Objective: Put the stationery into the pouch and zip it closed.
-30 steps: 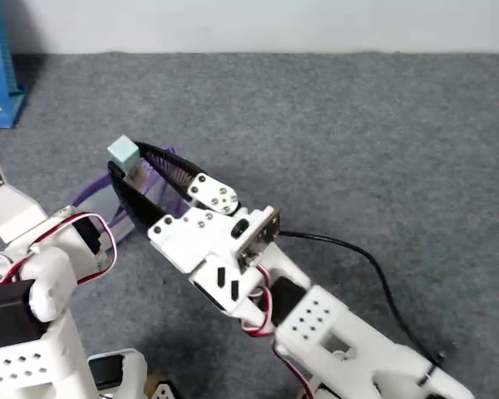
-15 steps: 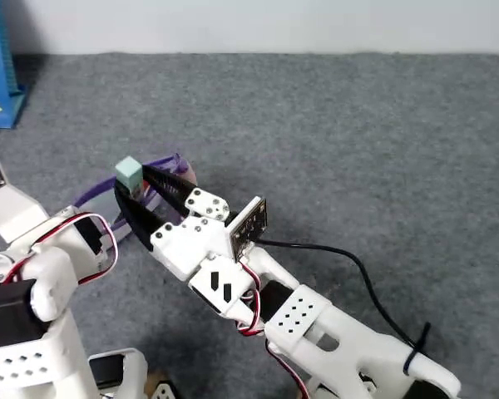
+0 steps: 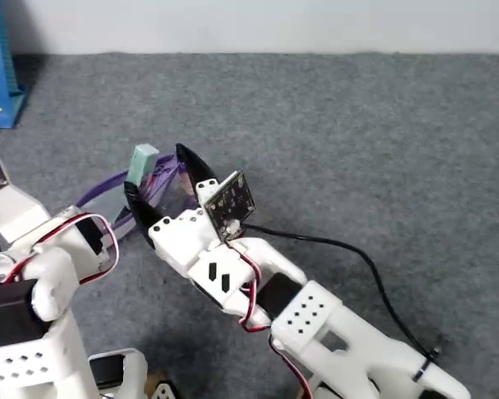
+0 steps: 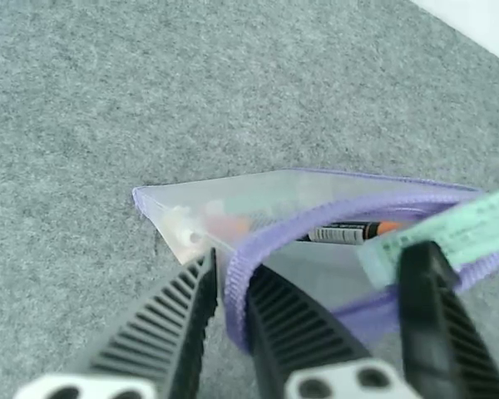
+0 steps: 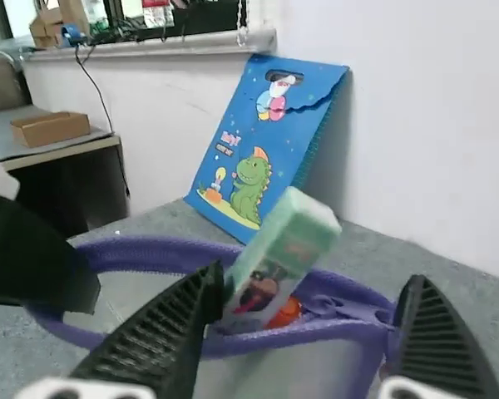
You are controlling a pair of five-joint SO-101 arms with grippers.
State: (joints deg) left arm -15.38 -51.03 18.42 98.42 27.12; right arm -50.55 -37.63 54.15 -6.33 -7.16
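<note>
Clenched on the purple rim at left, left tool (image 4: 229,283), holding the pouch (image 4: 233,208) open over the bench (image 4: 108,83), a pen (image 4: 349,231) already inside. Mid-loading, seemingly: mint eraser (image 5: 283,241) tilted in the pouch mouth, leaning on one finger of the right tool (image 5: 314,283), spread wide, gripping nothing. Next, probably: nudge the eraser fully in, pull clear without dragging the rim, then go for the zip.

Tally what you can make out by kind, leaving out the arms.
Pouch: 1
Mint-green eraser: 1
Pen, seen through the pouch wall: 1 (other contents too blurred to count)
Blue gift bag: 1
Total: 4
</note>
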